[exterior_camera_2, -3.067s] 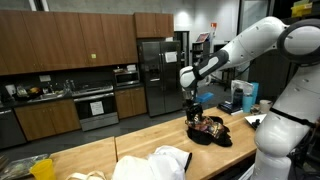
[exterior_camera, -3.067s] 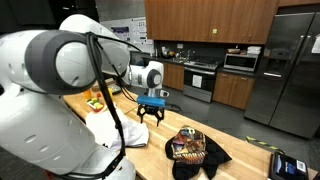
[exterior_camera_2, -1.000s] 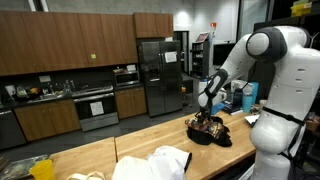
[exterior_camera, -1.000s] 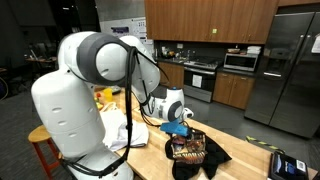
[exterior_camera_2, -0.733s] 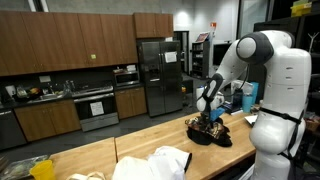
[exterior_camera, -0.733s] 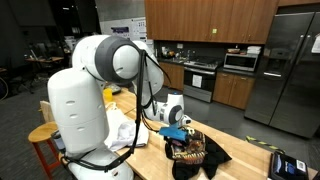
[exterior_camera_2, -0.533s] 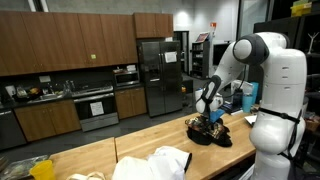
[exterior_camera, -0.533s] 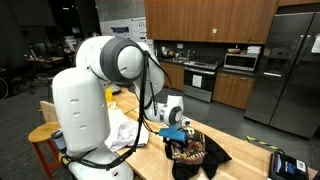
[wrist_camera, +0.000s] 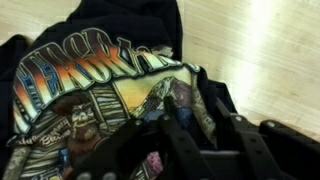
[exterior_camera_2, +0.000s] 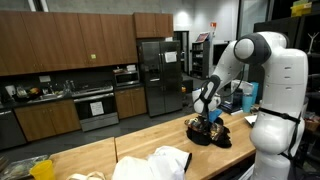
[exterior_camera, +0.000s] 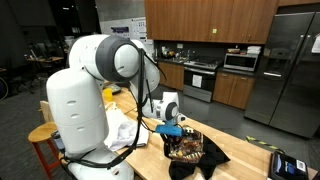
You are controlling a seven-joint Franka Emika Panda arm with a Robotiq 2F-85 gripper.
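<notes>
The fingers (wrist_camera: 248, 140), spread wide a moment earlier, were closing on a fold of the printed black shirt (wrist_camera: 100, 75) between them; the grasp was still being made.

Wooden countertop (exterior_camera_2: 135, 142), black printed shirt (exterior_camera_2: 212, 134) crumpled on it, white cloth (exterior_camera_2: 160, 163) alongside

Blurred tool (wrist_camera: 203, 125), shirt (wrist_camera: 90, 75) cut off at left edge

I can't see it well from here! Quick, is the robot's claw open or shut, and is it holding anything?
Gripper: partly closed, still closing on a raised fold of the black T-shirt that lies on the wooden counter.
</notes>
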